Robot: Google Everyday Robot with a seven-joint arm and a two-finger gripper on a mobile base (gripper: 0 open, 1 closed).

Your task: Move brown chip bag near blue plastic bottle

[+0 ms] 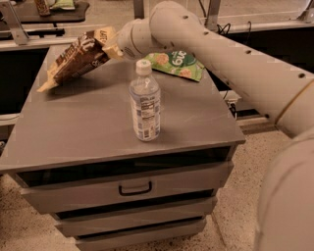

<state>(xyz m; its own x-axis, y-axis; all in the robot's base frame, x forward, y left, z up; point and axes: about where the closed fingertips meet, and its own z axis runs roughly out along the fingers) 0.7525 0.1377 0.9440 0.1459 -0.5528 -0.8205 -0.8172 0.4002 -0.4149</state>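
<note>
The brown chip bag [76,58] hangs tilted over the back left of the grey cabinet top [88,122], its upper end held and its lower end at or just above the surface. My gripper [109,45] is shut on the bag's upper right end. The blue plastic bottle [144,102], clear with a white cap and pale label, stands upright near the middle of the top, in front of and to the right of the bag, apart from it.
A green snack bag [177,63] lies flat at the back right, partly under my arm [225,54]. The cabinet has drawers with a handle [135,188] in front. A dark shelf [49,12] stands behind. The floor is speckled.
</note>
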